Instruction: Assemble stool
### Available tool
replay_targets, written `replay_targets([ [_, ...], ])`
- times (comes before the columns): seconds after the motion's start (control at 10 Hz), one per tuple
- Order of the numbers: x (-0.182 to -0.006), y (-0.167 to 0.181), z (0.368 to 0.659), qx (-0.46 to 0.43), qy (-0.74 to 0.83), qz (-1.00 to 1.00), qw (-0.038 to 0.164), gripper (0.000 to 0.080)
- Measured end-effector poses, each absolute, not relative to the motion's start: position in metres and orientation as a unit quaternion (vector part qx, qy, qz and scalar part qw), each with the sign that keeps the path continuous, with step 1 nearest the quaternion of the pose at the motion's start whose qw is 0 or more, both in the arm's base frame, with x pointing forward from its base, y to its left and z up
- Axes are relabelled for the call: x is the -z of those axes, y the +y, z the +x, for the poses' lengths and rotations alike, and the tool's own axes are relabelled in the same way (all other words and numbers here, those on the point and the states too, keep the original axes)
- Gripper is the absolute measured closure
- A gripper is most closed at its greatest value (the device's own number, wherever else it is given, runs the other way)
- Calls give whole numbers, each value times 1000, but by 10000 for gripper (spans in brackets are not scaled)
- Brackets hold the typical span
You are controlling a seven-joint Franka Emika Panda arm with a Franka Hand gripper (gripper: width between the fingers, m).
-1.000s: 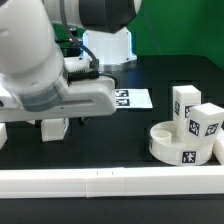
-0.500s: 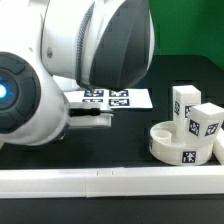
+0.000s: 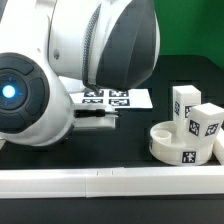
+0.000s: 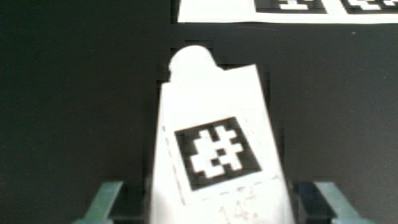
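In the wrist view a white block leg (image 4: 217, 130) with a black-and-white tag lies on the black table, its rounded end pointing toward the marker board. My gripper (image 4: 222, 200) is closed on the leg. The leg touches each of the fingertips (image 4: 114, 200). In the exterior view the round ribbed seat (image 3: 180, 146) sits at the right. Two tagged legs (image 3: 186, 104) (image 3: 206, 122) stand upright on it. My arm's large white body (image 3: 70, 70) fills the exterior view's left and hides the gripper and the leg under it.
The marker board (image 3: 112, 98) lies flat behind the arm and also shows in the wrist view (image 4: 285, 8). A long white border rail (image 3: 110, 181) runs along the front edge of the black table. A green wall stands at the back right.
The arm has swung so its joints now fill the exterior view's left, covering the gripper and the leg seen a second ago. The seat and its two legs have not moved.
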State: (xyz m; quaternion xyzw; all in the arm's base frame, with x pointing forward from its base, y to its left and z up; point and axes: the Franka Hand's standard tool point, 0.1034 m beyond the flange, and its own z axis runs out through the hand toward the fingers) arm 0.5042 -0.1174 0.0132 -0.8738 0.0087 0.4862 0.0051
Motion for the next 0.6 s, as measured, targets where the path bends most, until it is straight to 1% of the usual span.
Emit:
replay_targets([
  [0.1,-14,-115,507,-483,7,-876,4,475],
  [0.2,-21,-106,513,-476,4,-879,-1,475],
  [0.4,-51,-73,529,-462,11,-887,-17,475],
  [0.5,-67,-62,540,-444,1,-896,-20,475],
  [0.6,-80,-55,548,-431,-14,-902,-18,475],
])
